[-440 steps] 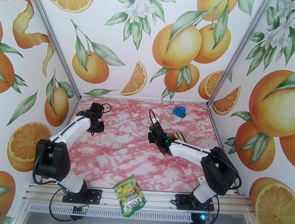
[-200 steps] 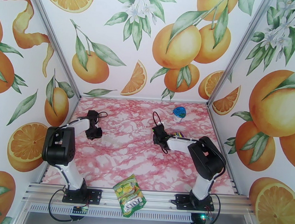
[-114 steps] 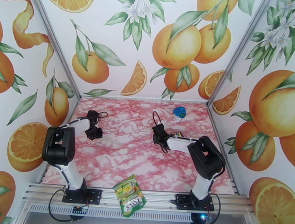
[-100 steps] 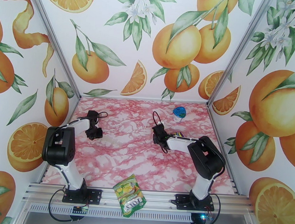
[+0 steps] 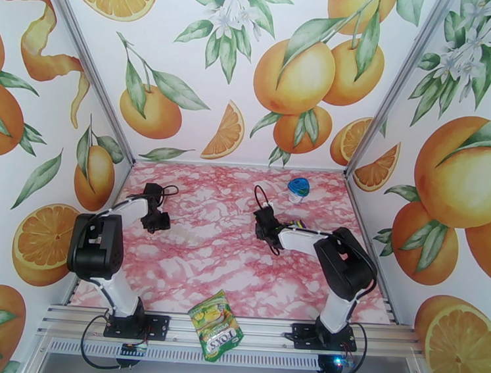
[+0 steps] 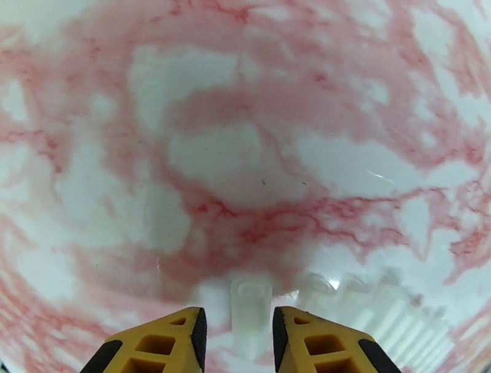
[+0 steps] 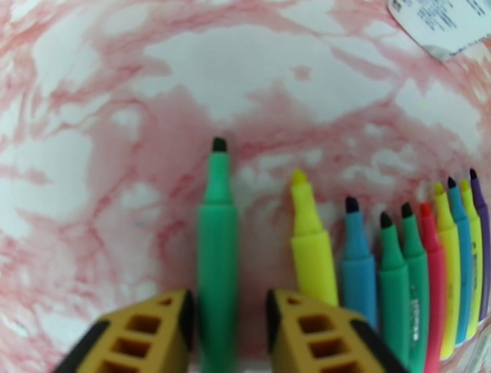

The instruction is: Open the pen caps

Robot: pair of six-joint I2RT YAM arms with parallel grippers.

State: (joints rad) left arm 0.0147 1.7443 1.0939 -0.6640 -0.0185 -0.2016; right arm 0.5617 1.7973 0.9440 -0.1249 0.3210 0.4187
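Now, pen caps (image 6: 368, 297): probably the pale translucent pieces lying in a row on the marble table (image 6: 245, 123); no cap is sitting on any pen tip in view.
Loose cap (image 6: 250, 300): lying between the left gripper's (image 6: 236, 331) fingers.
Left gripper: jaws are standing apart, not pinching the cap.
Green marker (image 7: 217, 245): lying bare-tipped between the right gripper's (image 7: 228, 319) fingers.
Right gripper: jaws are standing apart, not clamping the barrel.
Other markers (image 7: 393, 276): lying side by side just right of it, every tip showing.
Progress: uncapping is looking finished or nearly so; what remains is backing both grippers away.
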